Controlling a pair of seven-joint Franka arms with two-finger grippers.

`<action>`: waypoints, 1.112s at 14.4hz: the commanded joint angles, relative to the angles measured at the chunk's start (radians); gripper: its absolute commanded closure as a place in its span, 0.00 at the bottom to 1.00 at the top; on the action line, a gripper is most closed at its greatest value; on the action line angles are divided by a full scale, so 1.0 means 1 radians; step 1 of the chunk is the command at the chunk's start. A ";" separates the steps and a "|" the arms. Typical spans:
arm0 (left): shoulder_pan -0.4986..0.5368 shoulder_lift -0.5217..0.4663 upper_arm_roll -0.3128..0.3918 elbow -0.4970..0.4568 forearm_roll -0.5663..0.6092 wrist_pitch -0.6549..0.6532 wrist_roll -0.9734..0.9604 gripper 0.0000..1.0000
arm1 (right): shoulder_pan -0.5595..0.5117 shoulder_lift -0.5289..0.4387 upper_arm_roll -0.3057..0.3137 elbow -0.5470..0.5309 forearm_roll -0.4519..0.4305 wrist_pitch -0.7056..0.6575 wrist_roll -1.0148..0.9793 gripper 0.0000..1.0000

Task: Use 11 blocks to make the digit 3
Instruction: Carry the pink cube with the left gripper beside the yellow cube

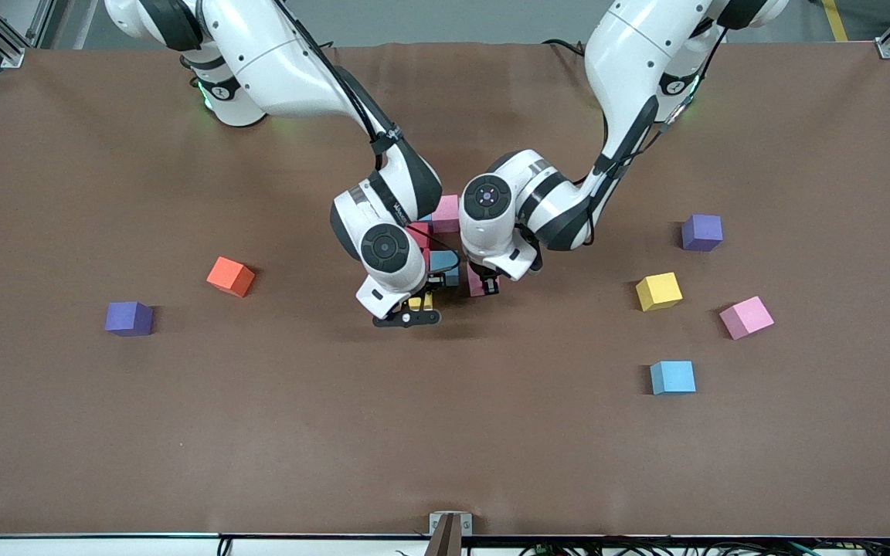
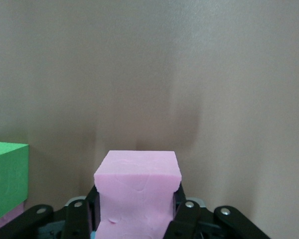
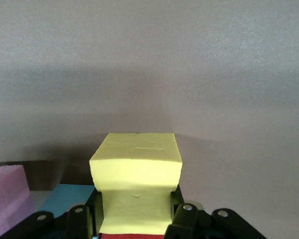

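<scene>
My left gripper (image 1: 485,284) is shut on a pink block (image 2: 138,189) at the edge of the cluster of blocks (image 1: 445,214) in the middle of the table. A green block (image 2: 7,179) stands close beside it. My right gripper (image 1: 416,305) is shut on a yellow block (image 3: 136,174), low at the cluster's edge nearer the front camera. A red block (image 3: 134,236) touches the yellow one, with a light blue block (image 3: 65,196) and a pink one (image 3: 7,196) beside it. The arms hide most of the cluster, so its shape cannot be read.
Loose blocks lie toward the left arm's end: yellow (image 1: 658,291), pink (image 1: 746,316), light blue (image 1: 673,377) and a purple cube (image 1: 701,232). Toward the right arm's end lie an orange block (image 1: 230,276) and another purple cube (image 1: 129,318).
</scene>
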 commanded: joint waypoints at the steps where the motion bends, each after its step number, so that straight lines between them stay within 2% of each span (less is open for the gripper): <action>1: 0.000 -0.048 -0.005 -0.082 0.018 0.066 -0.034 0.75 | 0.018 -0.029 0.003 -0.061 0.011 -0.002 0.019 0.52; 16: -0.032 -0.027 -0.005 -0.102 0.039 0.137 -0.046 0.75 | 0.021 -0.032 0.003 -0.061 0.011 -0.016 0.019 0.51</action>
